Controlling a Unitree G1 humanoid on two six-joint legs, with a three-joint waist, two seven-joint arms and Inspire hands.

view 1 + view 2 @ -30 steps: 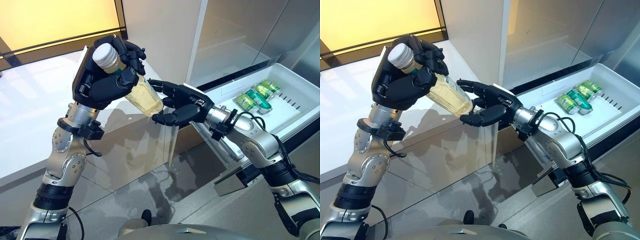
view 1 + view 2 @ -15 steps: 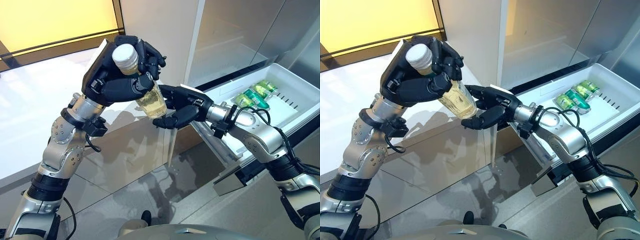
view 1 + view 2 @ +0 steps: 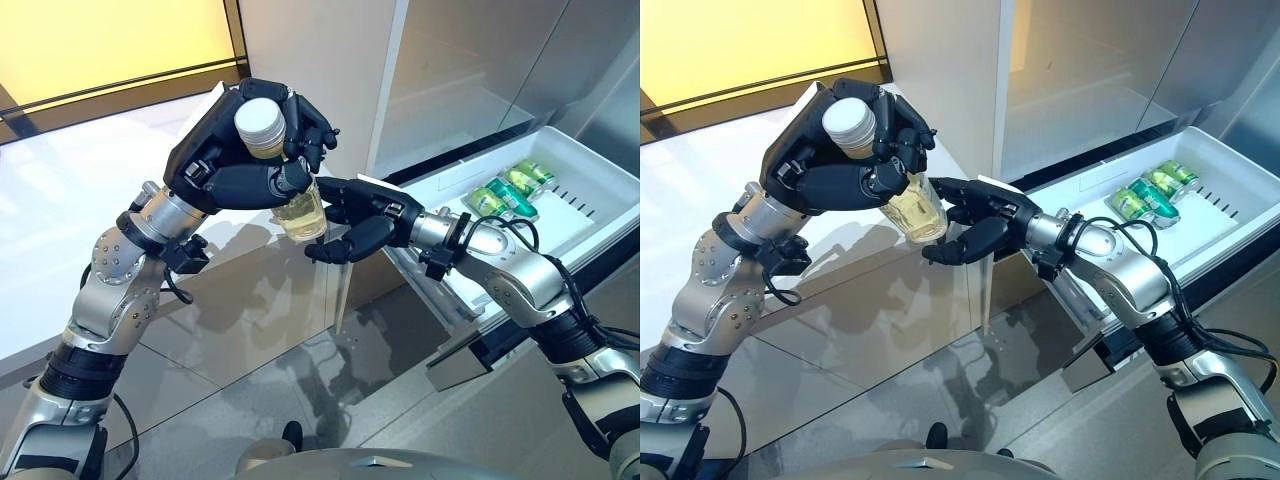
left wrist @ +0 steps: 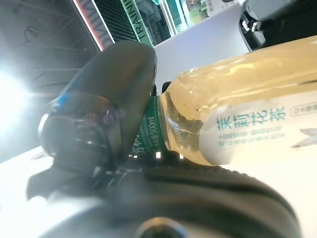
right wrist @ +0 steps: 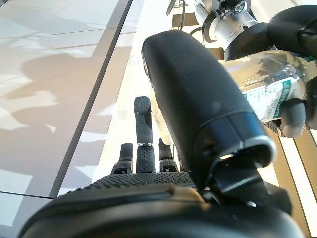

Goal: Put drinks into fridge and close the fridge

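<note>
A clear bottle of pale yellow tea point(image 3: 303, 208) with a white cap point(image 3: 262, 117) hangs tilted in mid-air, cap up and toward me. My left hand point(image 3: 222, 165) is shut on its upper half; the left wrist view shows the bottle point(image 4: 247, 124) lying across the palm under the thumb point(image 4: 111, 114). My right hand point(image 3: 372, 216) reaches in from the right and is open, its fingers above and its thumb below the bottle's base. In the right wrist view the thumb point(image 5: 198, 99) stands beside the bottle point(image 5: 267, 82).
The white fridge drawer point(image 3: 600, 165) stands pulled out at the right, with several green cans point(image 3: 510, 190) lying in it. A white counter point(image 3: 60, 220) runs along the left. Glossy cabinet fronts point(image 3: 460, 70) rise behind the hands.
My left hand has swung the bottle down and right, turning it more upright, so its base now sits between the right hand's fingers and thumb. The right hand has hardly moved.
</note>
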